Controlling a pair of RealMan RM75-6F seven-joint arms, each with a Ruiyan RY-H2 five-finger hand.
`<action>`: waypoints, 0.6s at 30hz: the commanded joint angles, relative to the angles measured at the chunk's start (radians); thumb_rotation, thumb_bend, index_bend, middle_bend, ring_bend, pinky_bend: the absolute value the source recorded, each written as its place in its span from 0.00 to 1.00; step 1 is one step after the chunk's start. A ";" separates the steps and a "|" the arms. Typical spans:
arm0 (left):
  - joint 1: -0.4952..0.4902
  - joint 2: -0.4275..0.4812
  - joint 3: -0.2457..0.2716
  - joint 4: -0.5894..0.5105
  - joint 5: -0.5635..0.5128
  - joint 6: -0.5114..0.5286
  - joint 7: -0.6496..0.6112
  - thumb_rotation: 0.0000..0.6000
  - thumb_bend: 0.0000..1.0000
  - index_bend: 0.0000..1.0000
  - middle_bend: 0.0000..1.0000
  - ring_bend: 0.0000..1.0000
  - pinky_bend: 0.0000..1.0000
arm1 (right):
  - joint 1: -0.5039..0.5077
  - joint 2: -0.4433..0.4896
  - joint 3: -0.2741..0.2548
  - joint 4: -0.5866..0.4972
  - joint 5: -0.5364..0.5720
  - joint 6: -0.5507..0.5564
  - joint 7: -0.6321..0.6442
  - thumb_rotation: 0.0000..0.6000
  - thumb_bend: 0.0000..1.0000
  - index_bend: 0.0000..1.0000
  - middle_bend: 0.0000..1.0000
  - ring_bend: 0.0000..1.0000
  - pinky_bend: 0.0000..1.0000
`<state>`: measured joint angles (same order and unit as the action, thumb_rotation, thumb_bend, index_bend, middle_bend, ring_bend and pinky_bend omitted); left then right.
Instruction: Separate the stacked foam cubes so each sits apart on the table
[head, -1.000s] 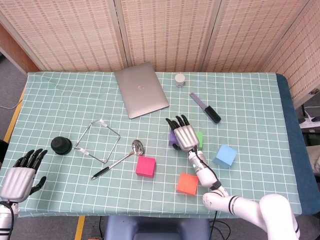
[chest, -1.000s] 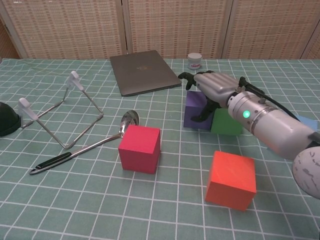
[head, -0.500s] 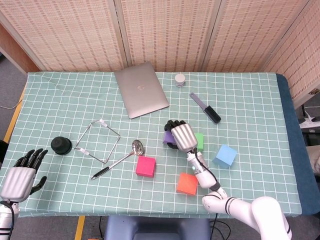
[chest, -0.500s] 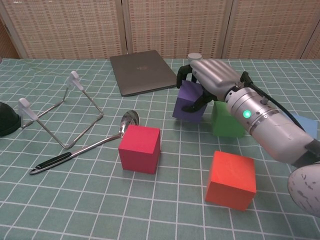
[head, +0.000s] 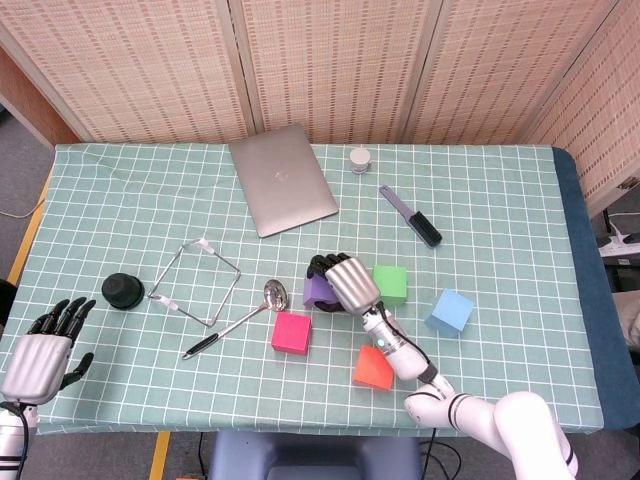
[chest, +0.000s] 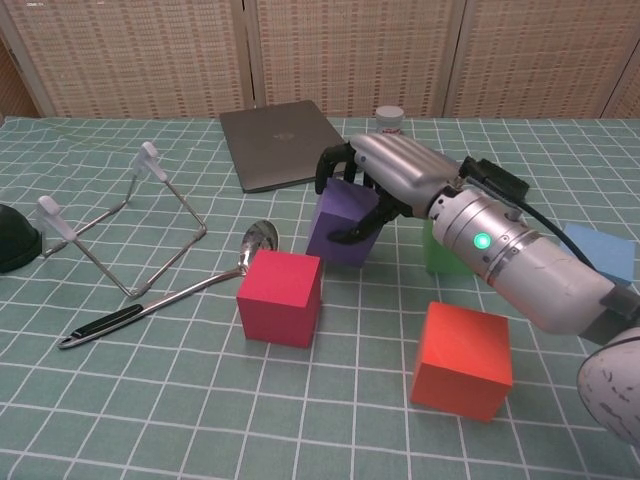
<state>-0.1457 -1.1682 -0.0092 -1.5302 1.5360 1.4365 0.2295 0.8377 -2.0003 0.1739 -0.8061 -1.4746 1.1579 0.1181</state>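
Carrying: we hold the purple cube (chest: 343, 221) in our right hand (chest: 392, 172), fingers wrapped over its top and thumb pressing its near face; it looks lifted and tilted, above the cloth between the pink cube (chest: 281, 296) and the green cube (chest: 444, 250).
Change: a second ago the purple cube sat touching the green one; now we have carried it leftward, clear of it, so the green cube shows whole in the head view.
Meaning for the task: we judge the pair is parted, and what is left is to set the purple cube down on bare cloth, apart from the pink one.
Cubes counted: five, one each of purple, green, pink, orange (chest: 463, 360) and blue (chest: 600, 252); none is stacked now.
Left hand (head: 36, 352): empty, fingers spread, at the near left table edge, where it was before.
Other things: one laptop (head: 283, 179), one ladle (chest: 170, 298), one wire stand (chest: 125, 222), one brush (head: 411, 215), one small jar (head: 360, 159), one black knob (head: 124, 290).
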 joint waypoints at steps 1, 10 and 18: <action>0.000 0.001 -0.002 0.001 -0.003 0.000 -0.004 1.00 0.33 0.10 0.10 0.10 0.28 | 0.001 0.015 -0.020 -0.003 0.001 -0.055 0.008 1.00 0.13 0.29 0.16 0.04 0.06; 0.000 0.000 0.000 0.001 0.000 0.000 -0.001 1.00 0.33 0.10 0.10 0.10 0.28 | -0.028 0.116 -0.042 -0.130 -0.023 -0.046 0.017 1.00 0.11 0.00 0.00 0.00 0.00; 0.000 -0.001 0.000 0.001 0.000 0.001 -0.001 1.00 0.33 0.10 0.10 0.10 0.28 | -0.140 0.331 -0.064 -0.382 -0.029 0.064 0.023 1.00 0.11 0.00 0.00 0.00 0.00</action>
<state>-0.1458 -1.1690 -0.0090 -1.5288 1.5358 1.4373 0.2284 0.7523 -1.7529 0.1235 -1.0970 -1.5049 1.1747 0.1509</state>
